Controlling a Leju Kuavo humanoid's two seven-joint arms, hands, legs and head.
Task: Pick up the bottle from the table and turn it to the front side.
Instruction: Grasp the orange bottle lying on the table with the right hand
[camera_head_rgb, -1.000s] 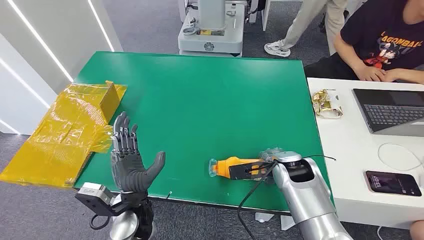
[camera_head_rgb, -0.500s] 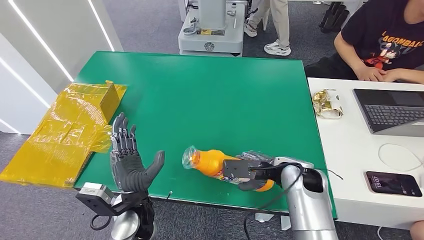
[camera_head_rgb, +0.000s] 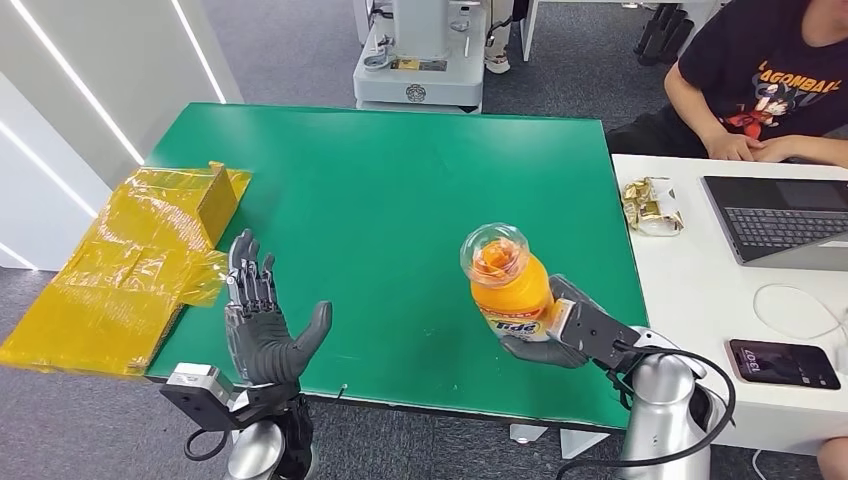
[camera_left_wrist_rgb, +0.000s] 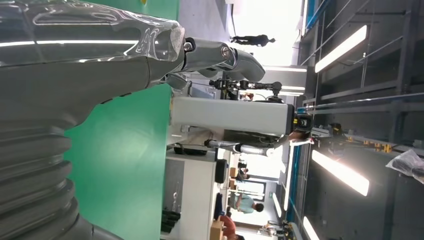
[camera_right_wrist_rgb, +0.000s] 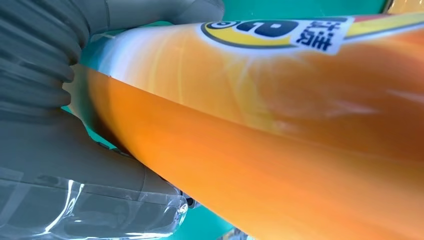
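Head view: right hand (camera_head_rgb: 560, 335) grips orange bottle (camera_head_rgb: 510, 290), apparently off the table; left hand (camera_head_rgb: 262, 330) spread, holding nothing

Silver arms; left hand (camera_head_rgb: 262, 335) dark grey, ribbed cover; black cable loops by right hand (camera_head_rgb: 575, 332).

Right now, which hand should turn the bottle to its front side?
The right hand. It already grips the orange bottle above the green table, label partly showing. The left hand holds nothing, fingers spread, well apart from the bottle.
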